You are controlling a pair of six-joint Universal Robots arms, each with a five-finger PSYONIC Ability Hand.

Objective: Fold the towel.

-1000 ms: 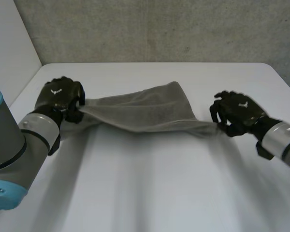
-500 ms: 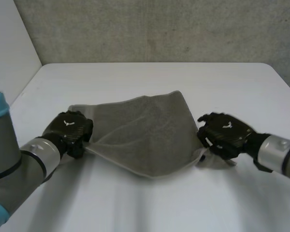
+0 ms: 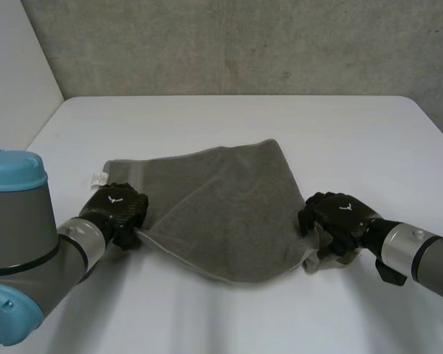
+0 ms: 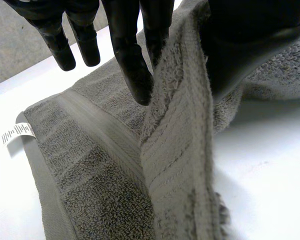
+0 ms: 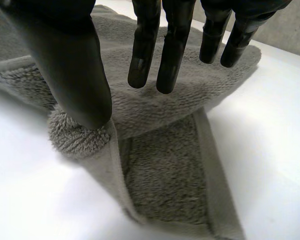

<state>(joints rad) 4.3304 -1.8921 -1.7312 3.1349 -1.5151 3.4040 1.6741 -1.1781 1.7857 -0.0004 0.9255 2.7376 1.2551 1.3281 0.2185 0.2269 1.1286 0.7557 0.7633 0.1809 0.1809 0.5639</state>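
The grey towel (image 3: pixel 221 206) lies on the white table (image 3: pixel 244 118), its near part doubled over. My left hand (image 3: pixel 117 205) is at the towel's near left corner. In the left wrist view, its fingers (image 4: pixel 135 65) and thumb pinch a raised fold of the towel (image 4: pixel 180 150). At the near right corner is my right hand (image 3: pixel 336 217). There the fingers (image 5: pixel 150 45) stand straight above the towel (image 5: pixel 165 175), apart from the thumb, whose tip rests on a bunched corner.
A white label (image 3: pixel 100 178) sticks out at the towel's far left corner, also seen in the left wrist view (image 4: pixel 17 134). Bare table lies all around the towel. A grey wall (image 3: pixel 244 44) stands behind the far edge.
Both hands came down and toward me, laying the stretched towel onto the table. The right hand's fingers have loosened from the towel's corner. The left hand keeps its pinch.
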